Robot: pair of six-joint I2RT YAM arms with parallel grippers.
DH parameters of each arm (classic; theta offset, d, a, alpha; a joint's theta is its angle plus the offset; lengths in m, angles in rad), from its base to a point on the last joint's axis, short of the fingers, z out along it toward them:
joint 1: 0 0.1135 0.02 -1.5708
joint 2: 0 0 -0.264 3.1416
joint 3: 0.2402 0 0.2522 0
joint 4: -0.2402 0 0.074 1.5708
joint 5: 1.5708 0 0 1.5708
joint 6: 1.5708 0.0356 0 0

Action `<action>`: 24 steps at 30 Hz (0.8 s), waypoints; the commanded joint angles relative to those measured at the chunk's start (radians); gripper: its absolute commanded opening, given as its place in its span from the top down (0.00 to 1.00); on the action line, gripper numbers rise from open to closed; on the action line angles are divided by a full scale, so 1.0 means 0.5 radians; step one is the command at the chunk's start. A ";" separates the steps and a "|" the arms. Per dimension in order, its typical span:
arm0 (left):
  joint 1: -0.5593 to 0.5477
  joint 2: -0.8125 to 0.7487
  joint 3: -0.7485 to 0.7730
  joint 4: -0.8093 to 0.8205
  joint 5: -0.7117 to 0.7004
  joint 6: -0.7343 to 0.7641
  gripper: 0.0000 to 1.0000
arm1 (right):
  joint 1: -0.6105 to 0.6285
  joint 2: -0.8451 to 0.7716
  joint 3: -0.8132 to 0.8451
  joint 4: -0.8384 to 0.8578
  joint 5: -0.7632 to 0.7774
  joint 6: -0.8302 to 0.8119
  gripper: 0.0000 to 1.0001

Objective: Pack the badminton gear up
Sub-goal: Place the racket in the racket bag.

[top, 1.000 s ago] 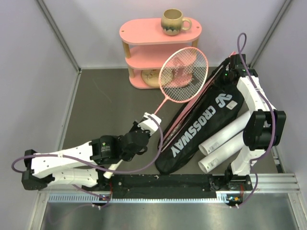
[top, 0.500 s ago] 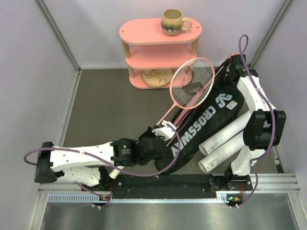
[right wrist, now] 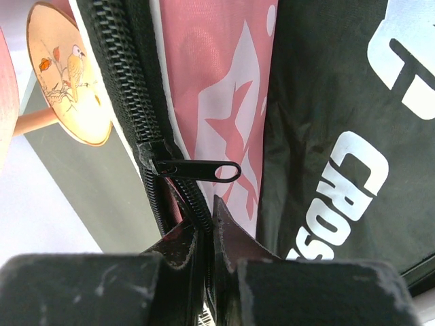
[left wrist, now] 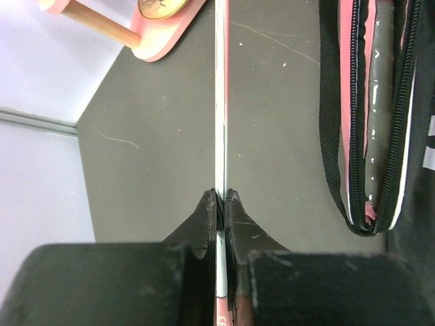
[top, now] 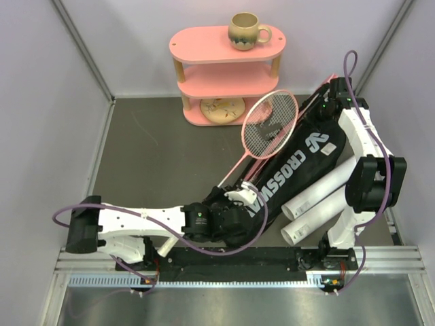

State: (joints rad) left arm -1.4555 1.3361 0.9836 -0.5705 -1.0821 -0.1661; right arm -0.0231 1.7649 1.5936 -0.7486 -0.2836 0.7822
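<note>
My left gripper [top: 234,185] is shut on the thin shaft of the pink-framed racket [top: 270,124], just above its white handle; in the left wrist view the shaft [left wrist: 221,102] runs straight out from between the fingertips [left wrist: 207,204]. The racket head lies over the upper end of the black CROSSWAY bag [top: 292,170]. My right gripper [top: 325,103] is shut on the bag's zipper edge [right wrist: 197,204] at its far end, just below the zipper pull [right wrist: 197,170]. Pink patterned fabric [right wrist: 217,102] shows inside the opening. Two white tubes [top: 319,197] lie against the bag's right side.
A pink three-tier oval shelf [top: 228,51] stands at the back with a beige mug [top: 246,30] on top and a painted plate [top: 221,107] on the bottom tier. Walls close in on both sides. The bag's open zipper edge [left wrist: 370,136] lies right of the shaft.
My left arm has moved a little to the right and down, carrying the racket with it. The right arm has kept its hold on the zipper edge.
</note>
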 commanded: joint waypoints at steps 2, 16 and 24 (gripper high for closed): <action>-0.056 0.159 0.027 -0.019 -0.308 0.065 1.00 | -0.018 -0.060 0.089 0.028 -0.092 0.068 1.00; -0.071 0.567 0.214 -0.154 -0.180 0.381 1.00 | -0.021 -0.121 0.007 0.098 -0.095 0.083 1.00; -0.068 0.767 0.502 -0.316 -0.033 0.519 1.00 | 0.031 -0.360 -0.468 0.503 -0.199 0.154 1.00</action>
State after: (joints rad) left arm -1.4857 1.6752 1.1488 -0.6903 -1.1782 -0.0132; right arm -0.0402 1.6909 1.4315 -0.6167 -0.2848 0.8150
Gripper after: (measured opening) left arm 0.025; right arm 0.014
